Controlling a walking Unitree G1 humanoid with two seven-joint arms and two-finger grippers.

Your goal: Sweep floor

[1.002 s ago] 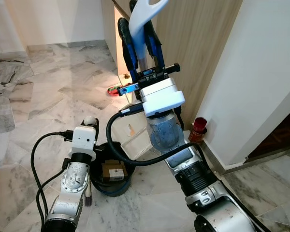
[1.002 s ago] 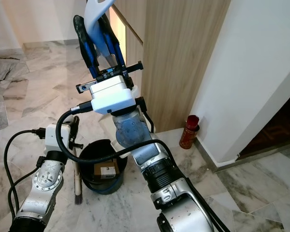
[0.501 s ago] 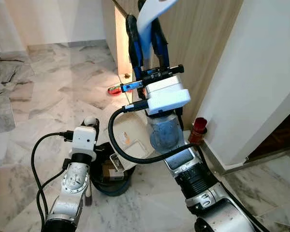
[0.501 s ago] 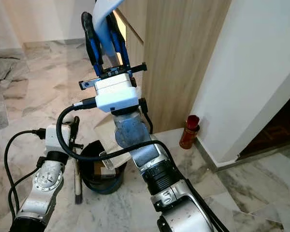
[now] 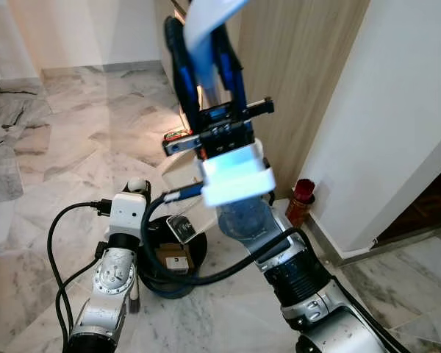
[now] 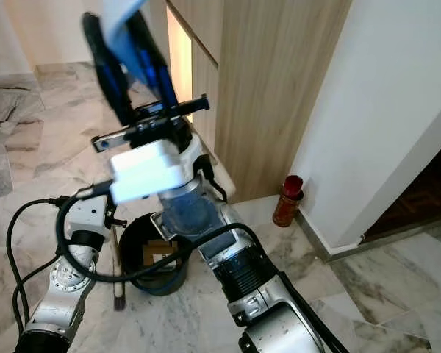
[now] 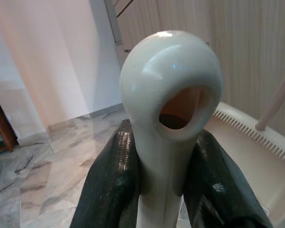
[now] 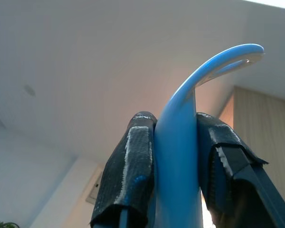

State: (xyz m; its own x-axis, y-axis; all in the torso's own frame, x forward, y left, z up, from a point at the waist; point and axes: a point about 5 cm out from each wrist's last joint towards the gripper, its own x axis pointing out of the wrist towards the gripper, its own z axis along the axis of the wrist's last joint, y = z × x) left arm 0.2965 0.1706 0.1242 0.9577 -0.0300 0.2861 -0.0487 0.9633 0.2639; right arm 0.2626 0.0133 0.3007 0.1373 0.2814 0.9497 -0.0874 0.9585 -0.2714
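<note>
Left eye view: the right gripper (image 5: 203, 55) is raised high in front of the wooden cabinet (image 5: 294, 66), its two black fingers (image 5: 178, 59) closed on a light blue handle (image 5: 206, 22) that runs up out of frame. The arm below it is blurred. In the right wrist view the same blue handle (image 8: 180, 142) stands clamped between both pads (image 8: 130, 166), its curved tip arching over at the top against the ceiling.

The left gripper (image 7: 164, 175) is closed on a cream handle (image 7: 168, 109) with an oval hanging hole at its end; both fingers (image 7: 111, 185) press its neck. Behind it in that view lies the rim of a cream dustpan (image 7: 256, 142), with a thin wooden stick crossing above it. In the head views the left arm (image 5: 117, 257) hangs low beside a dark round bin (image 5: 169, 276); a brush (image 6: 118, 294) stands just beside the bin with its bristles on the marble floor (image 5: 73, 140).

The bin holds a brown box (image 5: 173, 259). The dustpan's pale edge (image 6: 213, 169) shows above the bin, behind the right arm. A red bottle (image 5: 301, 197) stands on the floor at the foot of the cabinet, next to the white wall (image 5: 382, 110). A small red and green item (image 5: 178, 134) lies on the floor farther off; it cannot be identified.
</note>
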